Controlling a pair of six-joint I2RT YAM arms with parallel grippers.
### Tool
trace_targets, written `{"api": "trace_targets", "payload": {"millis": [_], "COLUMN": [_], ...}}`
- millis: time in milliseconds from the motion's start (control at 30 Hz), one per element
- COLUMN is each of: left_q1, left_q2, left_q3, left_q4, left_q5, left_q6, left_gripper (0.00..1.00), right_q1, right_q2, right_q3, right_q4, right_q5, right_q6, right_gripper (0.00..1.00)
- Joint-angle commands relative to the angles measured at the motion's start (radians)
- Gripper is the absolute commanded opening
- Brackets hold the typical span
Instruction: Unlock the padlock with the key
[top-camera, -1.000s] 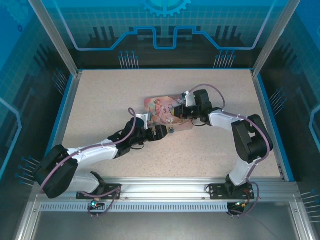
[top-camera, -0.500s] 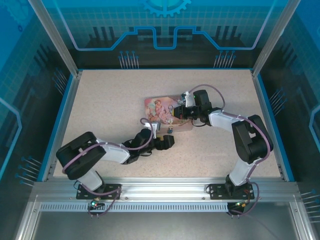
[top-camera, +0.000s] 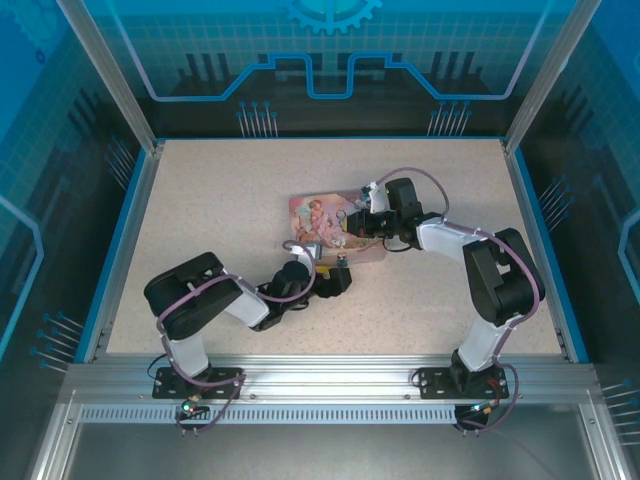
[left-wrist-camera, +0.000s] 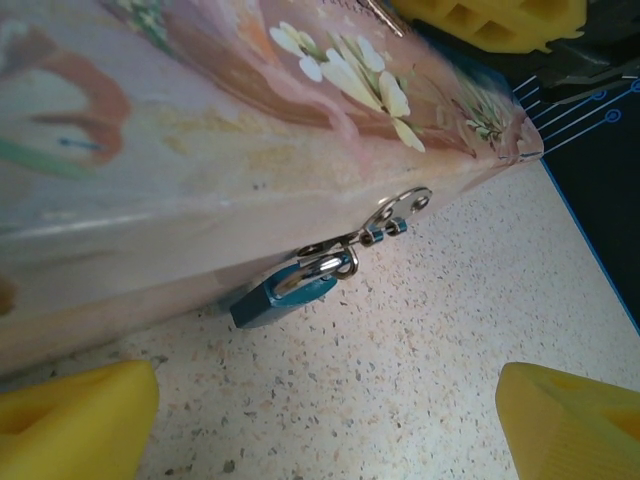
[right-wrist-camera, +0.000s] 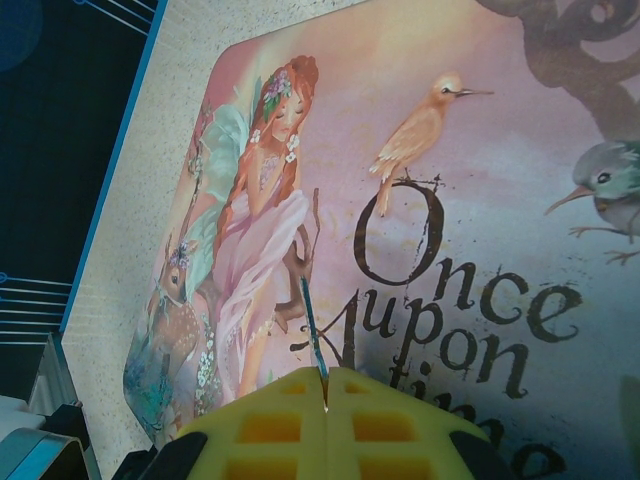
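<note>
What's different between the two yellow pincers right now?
The left pincer is open and empty; the right pincer is shut on the key. The left faces the blue padlock at the side of the pink tin; the right is above the tin's lid. Both have yellow fingers.

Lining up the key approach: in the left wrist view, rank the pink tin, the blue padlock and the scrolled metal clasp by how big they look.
1. pink tin, by far the largest.
2 and 3. padlock and scrolled clasp: these look about alike, so I won't rank them.
</note>
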Motion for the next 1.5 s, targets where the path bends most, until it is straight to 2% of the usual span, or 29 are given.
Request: {"api": "trace_targets", "payload": {"millis": [0,567,933,1300,1467], "left_q1": [-0.002,-0.003,-0.007,-0.012,-0.015], "left_q2": [0.036,0.143,0.124,0.102,0.105], "left_q3": [0.032,0.138,0.159,0.158,0.161], "left_q4": [0.043,0.047,0.053,0.047,0.051], "left_q5": [-0.034,-0.018,0.009,-0.016,-0.025], "left_q6": [0.041,0.060,0.027,-0.014,-0.049], "left_gripper": [0.88,0.87,0.67,0.59,0.59], "right_q1": [0.029,0.030,0.030,0.030,0.030], "right_q2": [0.072,0.074,0.081,0.078,0.074], "right_q3": [-0.027,-0.030,-0.029,-0.034,-0.037], "right_q4": [-0.155,-0.149,-0.144,-0.135,-0.132], "right_q5": [0.038,0.030,0.024,0.021,0.020], "right_q6": [0.001,-0.005,0.000,0.001,0.003], "right_gripper": [0.00,0.00,0.00,0.00,0.00]}}
